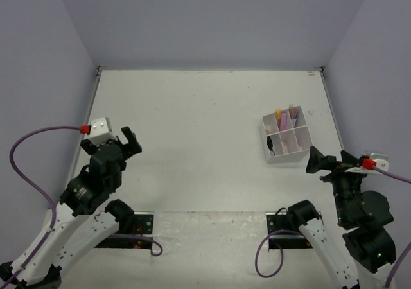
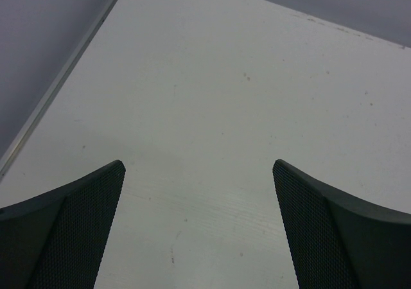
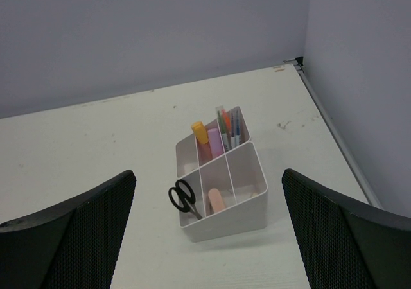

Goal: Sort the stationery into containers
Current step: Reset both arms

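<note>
While your left hand [image 1: 113,145] and right hand [image 1: 319,161] are gaping wide and empty, the white divided tray [image 3: 226,219] is sitting at the pale table [image 1: 192,122]'s right, holding black scissors [image 3: 183,198] and markers [image 3: 215,142]; grey walls [image 1: 212,19] are enclosing everything.

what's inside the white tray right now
The white tray holds black scissors in its near left compartment, a pink piece in the near middle, and an orange marker, a purple marker and thin pens in the far ones. Walls hide their lower ends.
</note>
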You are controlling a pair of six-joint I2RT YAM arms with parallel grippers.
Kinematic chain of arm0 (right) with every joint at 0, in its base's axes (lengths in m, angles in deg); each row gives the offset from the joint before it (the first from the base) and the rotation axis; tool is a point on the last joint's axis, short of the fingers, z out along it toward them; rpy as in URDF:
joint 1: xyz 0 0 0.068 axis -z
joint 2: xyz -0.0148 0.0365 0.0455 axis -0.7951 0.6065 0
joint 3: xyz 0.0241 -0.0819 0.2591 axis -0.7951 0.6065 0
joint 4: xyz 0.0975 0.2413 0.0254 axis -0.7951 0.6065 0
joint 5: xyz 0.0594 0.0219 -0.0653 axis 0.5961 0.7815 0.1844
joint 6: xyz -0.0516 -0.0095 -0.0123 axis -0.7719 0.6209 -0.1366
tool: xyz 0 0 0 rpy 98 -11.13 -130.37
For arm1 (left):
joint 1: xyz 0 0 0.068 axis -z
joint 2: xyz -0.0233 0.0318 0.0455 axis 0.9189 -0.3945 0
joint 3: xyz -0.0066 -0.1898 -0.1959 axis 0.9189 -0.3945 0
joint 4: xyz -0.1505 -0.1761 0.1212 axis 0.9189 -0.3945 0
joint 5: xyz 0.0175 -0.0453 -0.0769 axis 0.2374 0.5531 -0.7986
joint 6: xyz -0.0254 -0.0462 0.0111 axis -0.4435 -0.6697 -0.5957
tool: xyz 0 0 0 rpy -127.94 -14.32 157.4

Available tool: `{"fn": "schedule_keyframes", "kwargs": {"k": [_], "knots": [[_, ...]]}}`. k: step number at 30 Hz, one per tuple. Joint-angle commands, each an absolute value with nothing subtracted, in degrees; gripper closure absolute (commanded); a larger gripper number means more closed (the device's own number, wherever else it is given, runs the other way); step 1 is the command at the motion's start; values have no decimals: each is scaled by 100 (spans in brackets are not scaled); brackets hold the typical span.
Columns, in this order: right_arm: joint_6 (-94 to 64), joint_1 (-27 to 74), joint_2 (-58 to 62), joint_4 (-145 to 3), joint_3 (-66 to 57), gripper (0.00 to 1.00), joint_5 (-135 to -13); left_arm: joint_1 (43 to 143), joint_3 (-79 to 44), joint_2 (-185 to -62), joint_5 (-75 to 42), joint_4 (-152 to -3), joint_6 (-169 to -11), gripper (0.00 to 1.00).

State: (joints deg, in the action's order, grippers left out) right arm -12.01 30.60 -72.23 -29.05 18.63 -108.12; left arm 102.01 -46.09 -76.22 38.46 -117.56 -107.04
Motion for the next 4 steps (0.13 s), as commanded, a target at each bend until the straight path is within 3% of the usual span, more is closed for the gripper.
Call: {"fn": "schedule_keyframes", "kwargs": {"k": [1, 4], "knots": [[-1148, 3078, -7007, -3088, 1931, 1, -10929, 10157, -4669, -7566, 3870, -11515, -10516, 0], [-1059, 3078, -7009, -3133, 1985, 1, -11058, 10157, -4672, -7566, 3860, -11508, -10504, 0]]}}
